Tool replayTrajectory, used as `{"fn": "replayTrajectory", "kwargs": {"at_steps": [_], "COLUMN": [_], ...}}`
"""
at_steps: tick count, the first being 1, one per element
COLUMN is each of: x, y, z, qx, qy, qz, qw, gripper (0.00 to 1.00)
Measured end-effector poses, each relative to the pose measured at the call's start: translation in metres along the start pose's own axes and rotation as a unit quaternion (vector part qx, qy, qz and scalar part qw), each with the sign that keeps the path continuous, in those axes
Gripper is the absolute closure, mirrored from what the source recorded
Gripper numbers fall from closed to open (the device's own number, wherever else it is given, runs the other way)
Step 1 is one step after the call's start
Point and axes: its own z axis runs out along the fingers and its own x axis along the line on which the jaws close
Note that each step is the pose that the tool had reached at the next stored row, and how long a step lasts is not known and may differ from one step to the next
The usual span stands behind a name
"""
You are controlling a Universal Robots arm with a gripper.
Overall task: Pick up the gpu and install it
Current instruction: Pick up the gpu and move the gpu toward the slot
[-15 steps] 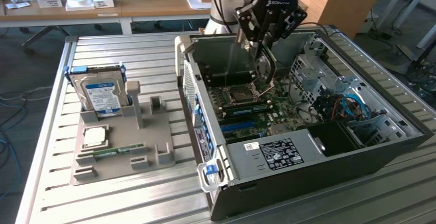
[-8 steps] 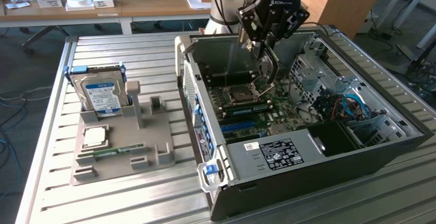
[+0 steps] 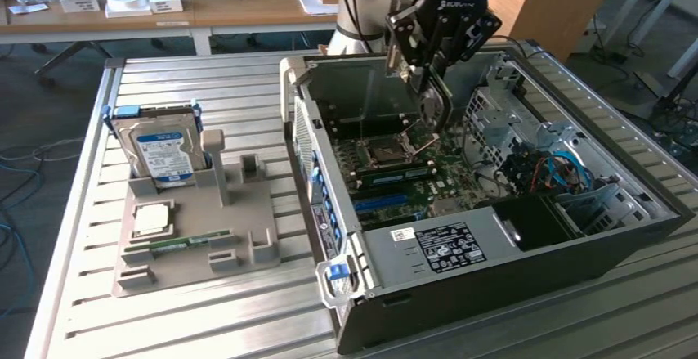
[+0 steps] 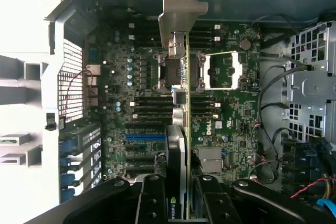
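Both fingers of the gripper are clamping the gpu on its flat faces, edge-on above the motherboard inside the open computer case. It is seeming light, stiff and fragile, so this grip away from the contacts is suiting it.

Near end of the gpu hidden within the end effector

A lab: slatted metal workbench, cluttered desk behind (loose floor cables).
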Motion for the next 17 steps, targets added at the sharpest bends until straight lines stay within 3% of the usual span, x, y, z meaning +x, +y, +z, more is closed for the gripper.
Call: {"fn": "replayTrajectory", "kwargs": {"at_steps": [17], "x": [-0.022], "y": [0.0004], "z": [0.0005], "qx": [0.0], "qy": [0.0], "qz": [0.0], "qw": [1.0], "gripper": [0.73]}}
